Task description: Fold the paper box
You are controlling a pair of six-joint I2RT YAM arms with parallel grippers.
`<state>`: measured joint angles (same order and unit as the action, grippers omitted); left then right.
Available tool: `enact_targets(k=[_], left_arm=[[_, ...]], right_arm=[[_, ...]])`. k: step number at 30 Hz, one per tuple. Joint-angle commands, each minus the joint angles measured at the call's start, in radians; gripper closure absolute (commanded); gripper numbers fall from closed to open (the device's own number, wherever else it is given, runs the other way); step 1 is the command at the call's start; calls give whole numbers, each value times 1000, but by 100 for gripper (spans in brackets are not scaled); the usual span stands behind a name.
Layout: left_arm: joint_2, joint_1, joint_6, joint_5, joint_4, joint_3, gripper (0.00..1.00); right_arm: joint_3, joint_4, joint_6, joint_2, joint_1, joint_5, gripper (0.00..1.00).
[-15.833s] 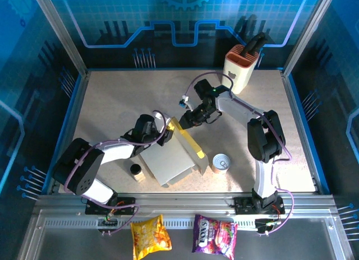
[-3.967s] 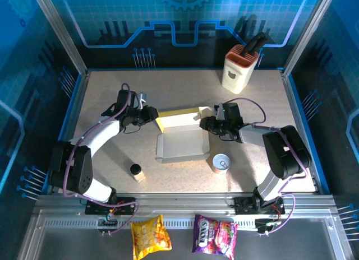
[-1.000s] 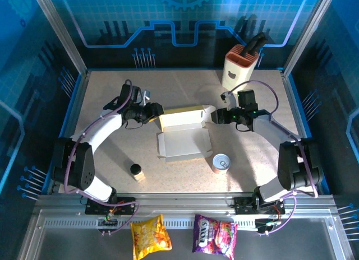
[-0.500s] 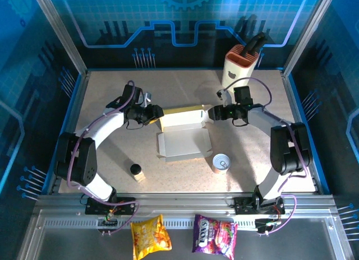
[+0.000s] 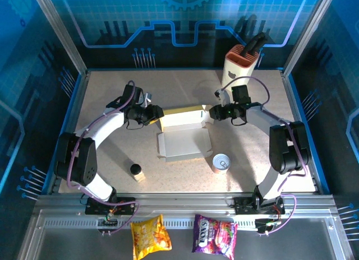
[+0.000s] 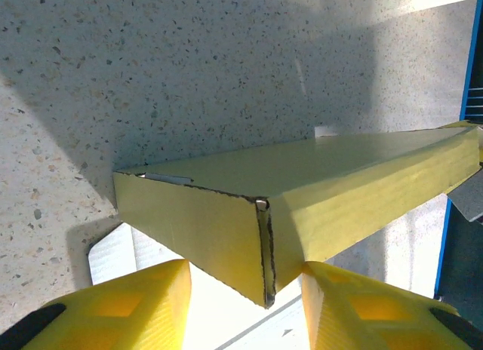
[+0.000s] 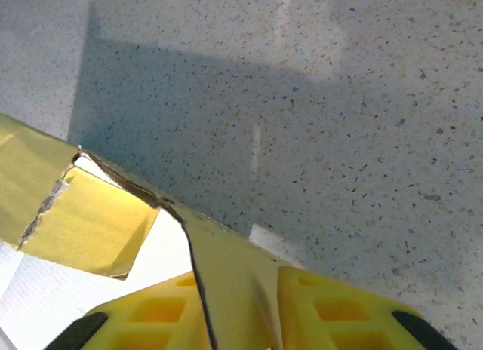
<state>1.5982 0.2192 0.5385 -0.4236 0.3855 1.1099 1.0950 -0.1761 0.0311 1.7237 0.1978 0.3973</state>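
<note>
The paper box [image 5: 184, 143] lies open at mid-table, grey-white inside, its yellow lid [image 5: 180, 117] standing up along the far side. My left gripper [image 5: 156, 115] is at the lid's left end. In the left wrist view the lid's corner [image 6: 260, 244] sits between the two yellow fingers [image 6: 128, 305], which still stand apart. My right gripper [image 5: 211, 112] is at the lid's right end. The right wrist view has a yellow side flap [image 7: 234, 267] between the closing fingers [image 7: 339, 308], and a torn tab [image 7: 90, 222] hangs to the left.
A cream knife block [image 5: 240, 66] with an orange top stands at the far right. A tin can [image 5: 222, 162] is just right of the box's front. A small black-capped jar [image 5: 136, 171] sits front left. Two snack bags [image 5: 150, 236] lie beyond the near rail.
My right gripper has moved right to the lid's right end and is closing on its side flap. The left gripper has barely moved, widening slightly on the left corner.
</note>
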Motion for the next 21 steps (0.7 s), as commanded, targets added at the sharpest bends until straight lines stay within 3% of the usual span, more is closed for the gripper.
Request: enact_targets(k=[1, 13, 21], left_arm=[[2, 6, -27, 8, 40, 22, 57], [-39, 20, -26, -3, 52, -2, 57], [-114, 20, -39, -13, 82, -44, 56]], right_arm=[[5, -13, 35, -22, 22, -33, 79], [-48, 44, 183, -118, 184, -268, 84], [43, 112, 163, 1, 228, -267, 84]])
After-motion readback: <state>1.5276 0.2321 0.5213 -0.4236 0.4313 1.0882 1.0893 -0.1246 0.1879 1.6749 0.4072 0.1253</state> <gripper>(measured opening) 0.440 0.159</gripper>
